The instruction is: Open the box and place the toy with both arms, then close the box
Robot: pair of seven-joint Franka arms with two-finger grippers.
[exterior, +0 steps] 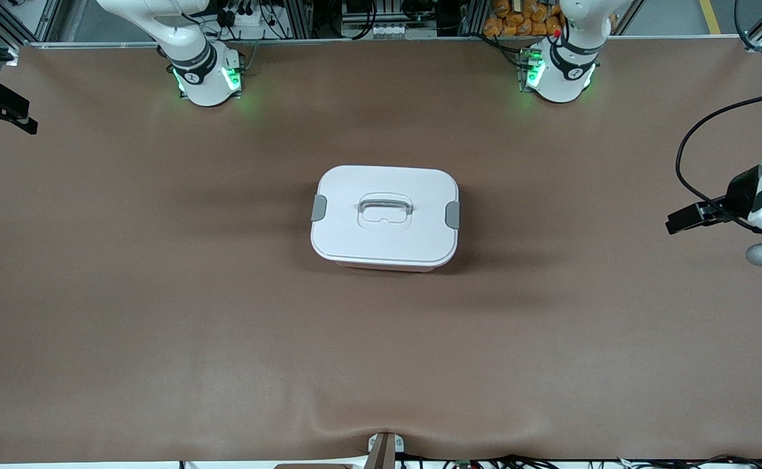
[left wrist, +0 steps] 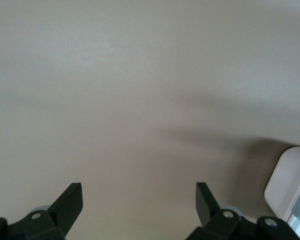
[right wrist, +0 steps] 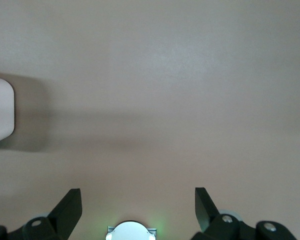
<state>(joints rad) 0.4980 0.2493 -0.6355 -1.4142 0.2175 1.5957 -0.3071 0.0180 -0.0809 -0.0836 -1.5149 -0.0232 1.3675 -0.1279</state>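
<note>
The box (exterior: 385,217) stands shut mid-table, a pale pink tub under a white lid with grey side clips (exterior: 319,207) and a recessed handle (exterior: 385,210). The toy is out of view. My left gripper (left wrist: 139,192) hangs open and empty over bare table at the left arm's end (exterior: 677,223), well apart from the box, whose corner (left wrist: 290,182) shows in the left wrist view. My right gripper (right wrist: 138,197) is also open and empty, up at the right arm's end (exterior: 19,117). The box's edge (right wrist: 1,112) shows in the right wrist view.
A brown mat (exterior: 159,293) covers the table, with a small bulge at its front edge (exterior: 384,430). The arms' green-lit bases (exterior: 208,78) (exterior: 560,71) stand along the table's edge farthest from the front camera. A black cable (exterior: 687,150) loops above the left gripper.
</note>
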